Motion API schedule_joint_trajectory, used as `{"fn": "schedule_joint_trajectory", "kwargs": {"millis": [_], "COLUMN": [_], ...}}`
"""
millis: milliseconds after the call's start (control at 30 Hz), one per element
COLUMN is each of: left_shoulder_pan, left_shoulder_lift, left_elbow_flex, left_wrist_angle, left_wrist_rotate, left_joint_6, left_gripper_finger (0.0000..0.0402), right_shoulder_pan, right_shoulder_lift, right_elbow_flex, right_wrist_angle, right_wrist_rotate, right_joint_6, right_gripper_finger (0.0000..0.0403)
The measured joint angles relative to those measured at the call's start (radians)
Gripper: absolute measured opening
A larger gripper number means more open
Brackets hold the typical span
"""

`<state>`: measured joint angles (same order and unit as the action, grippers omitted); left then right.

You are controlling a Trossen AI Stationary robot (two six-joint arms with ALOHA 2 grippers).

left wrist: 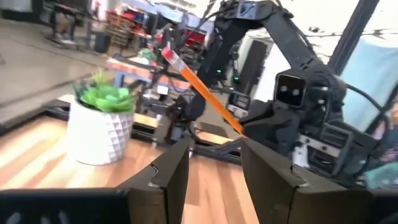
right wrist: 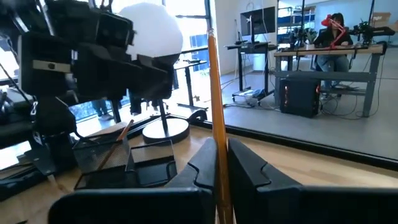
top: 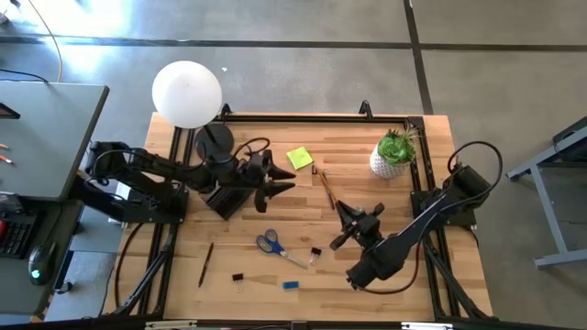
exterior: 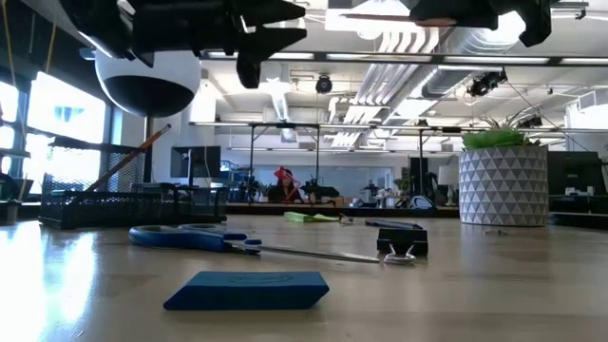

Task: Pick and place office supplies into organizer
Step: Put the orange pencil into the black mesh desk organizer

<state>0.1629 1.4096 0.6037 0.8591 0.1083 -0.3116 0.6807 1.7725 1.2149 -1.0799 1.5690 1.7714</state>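
Note:
My right gripper (top: 347,218) is shut on an orange pencil (top: 326,190) and holds it high above the table's middle; it also shows in the low view (exterior: 475,11). My left gripper (top: 282,181) is open and empty, above the table just right of the black organizer (top: 223,200), in which another pencil (right wrist: 115,147) leans. Blue-handled scissors (top: 268,243), two binder clips (top: 315,253) (top: 237,276), a blue eraser (top: 290,285) and a dark pen (top: 206,263) lie on the near half of the table. The yellow sticky-note pad (top: 299,158) lies farther back. My right gripper pinches the pencil between its two fingers near the pencil's end (right wrist: 218,163) opposite the eraser. The pencil runs out forward past the fingertips, roughly along the fingers, toward the table's far left. Its eraser end (left wrist: 166,53) is free, and the pencil is lifted clear of the table.
A white globe lamp (top: 187,92) with a round black base (top: 214,139) stands at the far left, behind the organizer. A potted green plant (top: 394,152) stands at the far right. A person sits at a desk in the room beyond (right wrist: 336,31).

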Motion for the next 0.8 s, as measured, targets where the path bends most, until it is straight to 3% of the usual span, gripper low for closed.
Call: {"fn": "schedule_joint_trajectory", "kwargs": {"millis": [367, 700, 800], "left_shoulder_pan": [0.007, 0.002, -0.018], "left_shoulder_lift": [0.015, 0.015, 0.015], "left_elbow_flex": [0.0, 0.0, 0.0], "left_wrist_angle": [0.028, 0.158, 0.203], "left_wrist_rotate": [0.107, 0.18, 0.129], "left_joint_6": [-0.032, -0.074, -0.078], "left_gripper_finger": [0.0136, 0.0136, 0.0136], "right_shoulder_pan": [-0.002, -0.002, -0.002], "right_shoulder_lift": [0.0, 0.004, 0.007], "right_elbow_flex": [0.125, 0.129, 0.128], "right_wrist_angle": [0.036, 0.307, 0.381], "right_wrist_rotate": [0.002, 0.002, -0.003], "right_joint_6": [-0.204, -0.514, -0.603], "right_gripper_finger": [0.0008, 0.0008, 0.001]}}
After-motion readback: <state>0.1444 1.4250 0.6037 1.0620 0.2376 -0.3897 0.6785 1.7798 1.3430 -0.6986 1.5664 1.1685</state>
